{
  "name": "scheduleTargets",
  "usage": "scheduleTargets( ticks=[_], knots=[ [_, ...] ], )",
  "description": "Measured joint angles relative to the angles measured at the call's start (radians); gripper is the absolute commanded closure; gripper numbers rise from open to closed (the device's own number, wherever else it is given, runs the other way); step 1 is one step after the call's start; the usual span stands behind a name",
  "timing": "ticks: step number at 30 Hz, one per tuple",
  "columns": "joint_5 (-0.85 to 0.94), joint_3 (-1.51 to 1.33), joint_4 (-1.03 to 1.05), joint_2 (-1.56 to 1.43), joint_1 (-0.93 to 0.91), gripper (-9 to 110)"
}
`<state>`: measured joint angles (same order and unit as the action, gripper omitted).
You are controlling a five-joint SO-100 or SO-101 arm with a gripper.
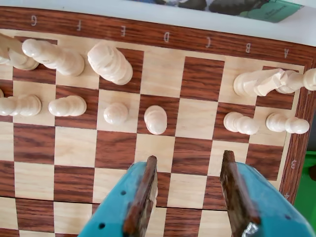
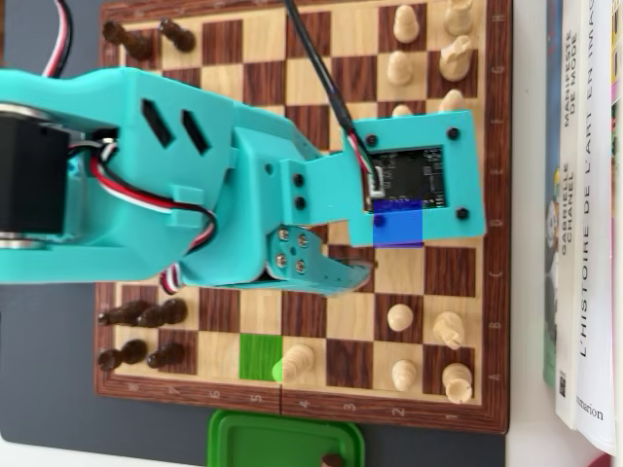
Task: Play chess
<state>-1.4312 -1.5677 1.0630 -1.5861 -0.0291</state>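
- Jaws (image 1: 190, 197): apart and empty in the wrist view, hanging above bare squares in front of the white pawn row.
- Chessboard (image 2: 492, 292): lies on the surface; white pieces (image 1: 109, 61) stand along one end, dark pieces (image 2: 141, 313) along the other.
- Taller white piece: stands advanced beside a green-marked square (image 2: 258, 355) in the overhead view.
- Progress, as a judgement: the game looks barely begun; no piece is gripped, so the next move remains to be made.
- Books (image 2: 584, 224) flank the board.
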Motion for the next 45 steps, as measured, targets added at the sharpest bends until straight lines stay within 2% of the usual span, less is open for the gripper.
scheduleTargets(
  ticks=[6, 13, 45],
  knots=[
    [0.0, 0.109, 0.083, 0.08, 0.002, 83],
    [-0.003, 0.156, 0.066, 0.14, 0.067, 83],
    [-0.003, 0.232, 0.066, 0.333, 0.032, 83]
  ],
)
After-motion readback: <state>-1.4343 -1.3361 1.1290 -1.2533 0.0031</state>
